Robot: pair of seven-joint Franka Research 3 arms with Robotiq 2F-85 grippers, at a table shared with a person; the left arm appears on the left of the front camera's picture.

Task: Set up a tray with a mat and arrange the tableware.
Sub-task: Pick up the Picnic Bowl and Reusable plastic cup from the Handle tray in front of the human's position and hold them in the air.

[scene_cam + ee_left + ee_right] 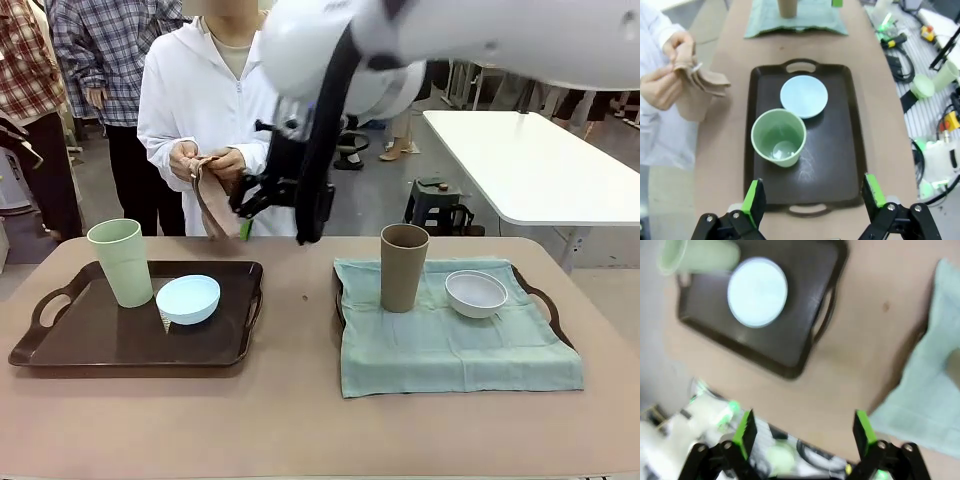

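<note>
brown tray [840, 150], bare of mat, beneath left tool [813, 195]; tool wide open, empty. right tool [805, 429] likewise open, empty. advice: lift pale green cup [778, 137] and light blue bowl [804, 96], just ahead, off first, so the person's folded tan mat [695, 85] lies flat. count: trays 2; cups 2, incl. brown cup [404, 267]; bowls 2, incl. white bowl [476, 293]; mats 2, teal mat [450, 345] laid.

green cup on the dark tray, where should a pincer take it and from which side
Probably the rim, from above: the green cup stands upright with its mouth open, so one finger can go inside and one outside. Pick the wall away from the light blue bowl, which sits close beside it.
</note>
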